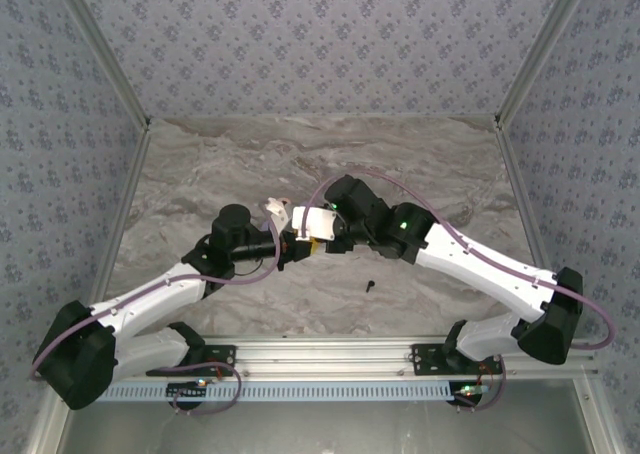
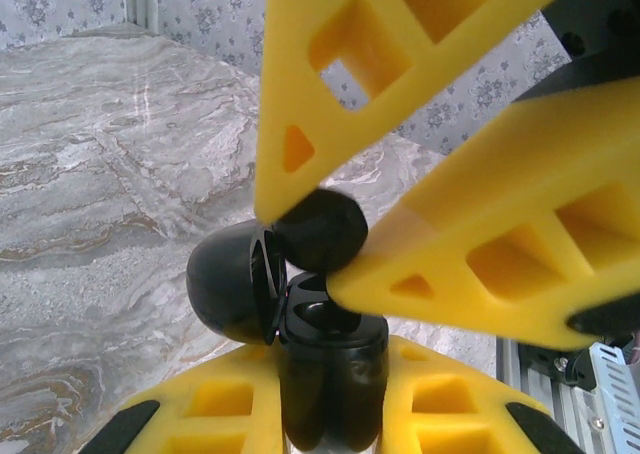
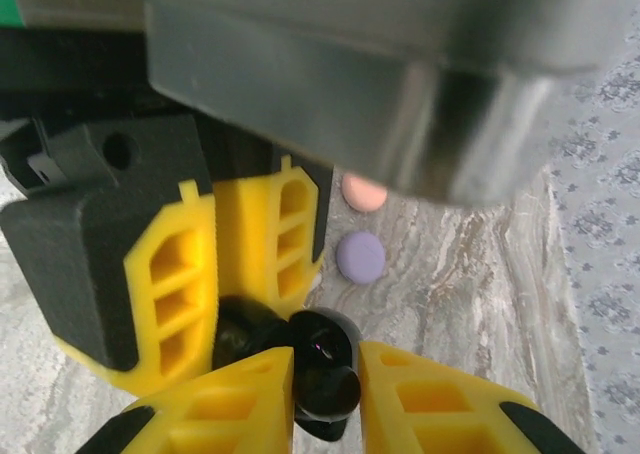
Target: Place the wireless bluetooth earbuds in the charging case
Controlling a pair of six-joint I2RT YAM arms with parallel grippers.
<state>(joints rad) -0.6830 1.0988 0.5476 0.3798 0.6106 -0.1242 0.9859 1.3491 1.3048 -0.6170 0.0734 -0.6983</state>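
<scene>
Top view: a loose earbud (image 1: pixel 370 285), black, lies on the table (image 1: pixel 200 164) towards its near edge. Past it, mid-table, the left gripper (image 2: pixel 330 414) is clamped on an open black case (image 2: pixel 335 374), and the right gripper (image 2: pixel 308 246) pinches an earbud (image 2: pixel 322 226) at its mouth. Farther off sit a lilac case (image 3: pixel 360 257) and a pink case (image 3: pixel 363 192).

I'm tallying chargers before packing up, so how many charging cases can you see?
3. An open black case sits in the left claw; a peach case and a lilac case lie close together on the table. The arms may hide more.
</scene>
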